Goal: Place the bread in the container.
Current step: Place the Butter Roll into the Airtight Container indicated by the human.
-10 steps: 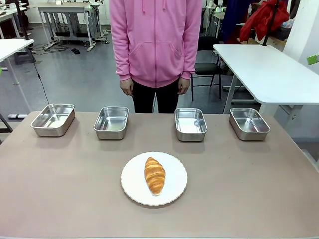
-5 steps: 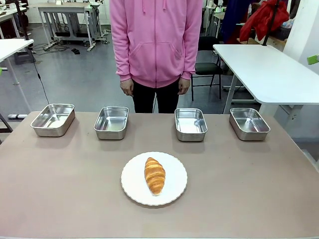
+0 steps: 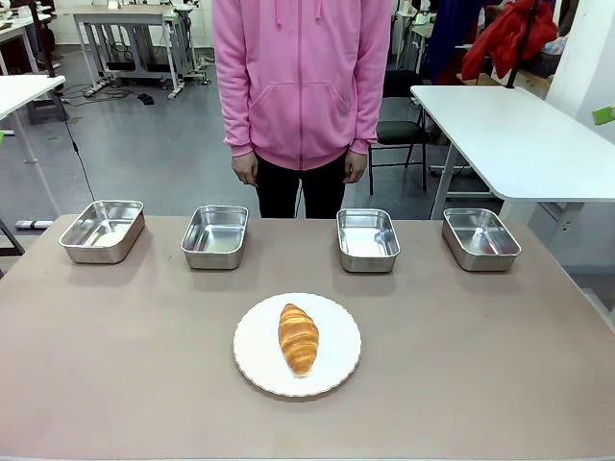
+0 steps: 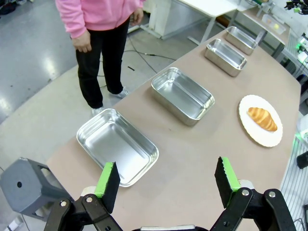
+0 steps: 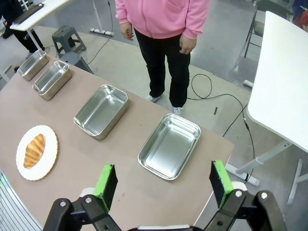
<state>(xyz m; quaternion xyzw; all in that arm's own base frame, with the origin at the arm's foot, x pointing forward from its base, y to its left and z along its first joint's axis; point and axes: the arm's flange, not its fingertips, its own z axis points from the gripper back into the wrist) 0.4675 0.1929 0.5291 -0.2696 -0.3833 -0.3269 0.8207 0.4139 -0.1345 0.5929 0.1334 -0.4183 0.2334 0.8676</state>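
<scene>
While lying untouched on the round white plate point(image 3: 341, 351), mid-table on the robot's side: bread point(image 3: 299, 338), a golden-brown croissant, ridged crosswise, fat in the middle, tapered at both ends, long axis pointing toward the person point(image 3: 301, 86). Well apart from the row of four steel pans point(image 3: 213, 257) along the far edge of the table point(image 3: 115, 375); no telling the container among them. Left gripper point(image 4: 166, 180) high over one table end, green pads spread wide, gripping nothing. Right gripper point(image 5: 161, 184) likewise over the other end: spread wide, gripping nothing.

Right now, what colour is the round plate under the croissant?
Plain white round plate, holding the ridged golden-brown croissant; clearest in the front view.
</scene>
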